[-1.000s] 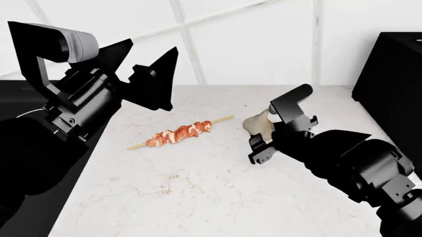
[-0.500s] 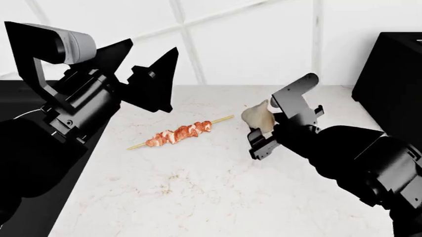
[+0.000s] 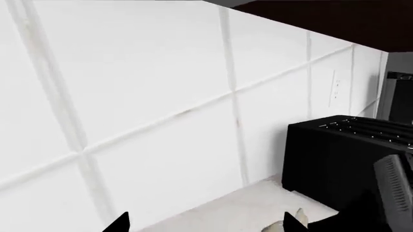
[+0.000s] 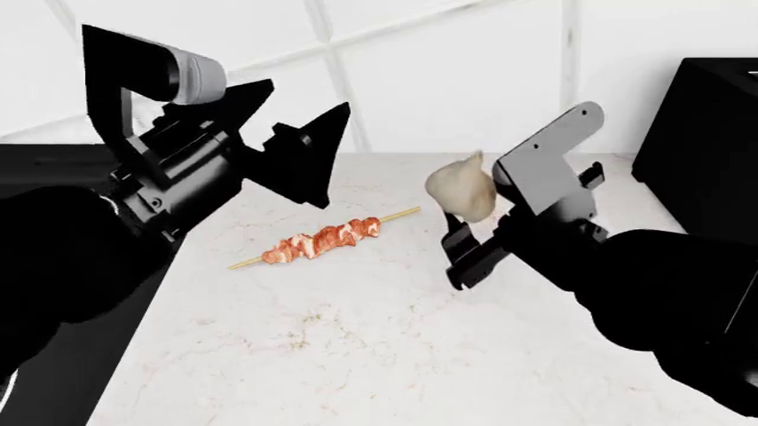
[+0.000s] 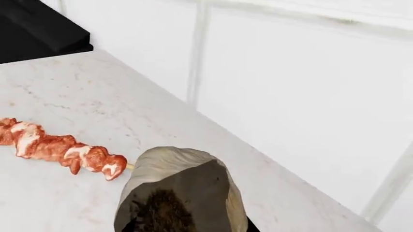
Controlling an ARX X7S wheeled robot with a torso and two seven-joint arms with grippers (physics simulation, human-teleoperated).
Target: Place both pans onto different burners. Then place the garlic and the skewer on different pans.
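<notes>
The head view looks forward and down over both arms onto the pale counter, with the tiled wall far behind. The left wrist view faces that wall closely, catching the black appliance at the counter's right. The right wrist view sits low and close over the counter, sharing the skewer and garlic with the head view.

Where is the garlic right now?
The garlic is up off the counter in the right gripper, right of the skewer in the head view.
</notes>
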